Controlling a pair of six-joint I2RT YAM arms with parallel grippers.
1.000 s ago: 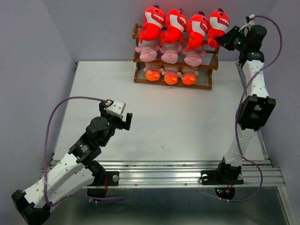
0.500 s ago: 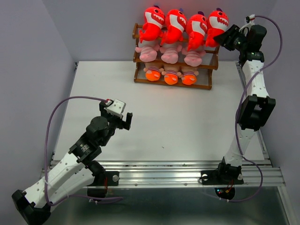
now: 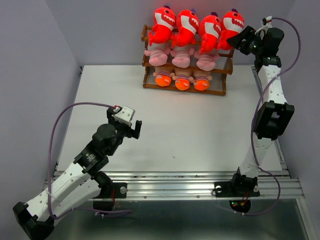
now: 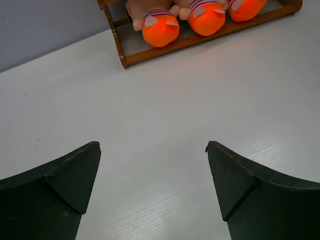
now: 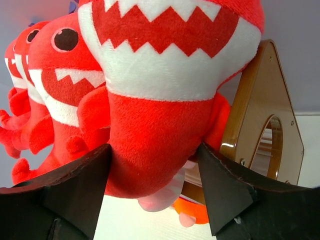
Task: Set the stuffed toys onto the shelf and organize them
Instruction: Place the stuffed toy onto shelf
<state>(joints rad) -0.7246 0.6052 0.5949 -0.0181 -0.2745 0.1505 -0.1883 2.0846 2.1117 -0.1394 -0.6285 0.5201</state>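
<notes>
The shelf [image 3: 222,91] stands at the table's far edge. Its top tier carries several red sharks, the middle tier three pink striped toys [image 3: 181,58], the bottom tier three orange-footed dolls [image 3: 182,83]. My right gripper [image 3: 240,39] is at the shelf's top right end. In the right wrist view it [image 5: 155,149] is open, its fingers either side of the rightmost red shark [image 5: 165,75], whose body fills the gap unsqueezed. My left gripper [image 3: 135,128] hovers over the table at near left, open and empty [image 4: 152,145]. The orange-footed dolls [image 4: 161,29] lie ahead of it.
The shelf's wooden side panel [image 5: 262,100] is close to my right fingers. A purple wall rises behind the shelf and along the left side. The white table [image 3: 190,130] ends at a metal rail near the arm bases.
My right gripper's jaws have spread wider around the rightmost shark, letting go of it; the shark stays on the top tier. The left arm has not moved.
</notes>
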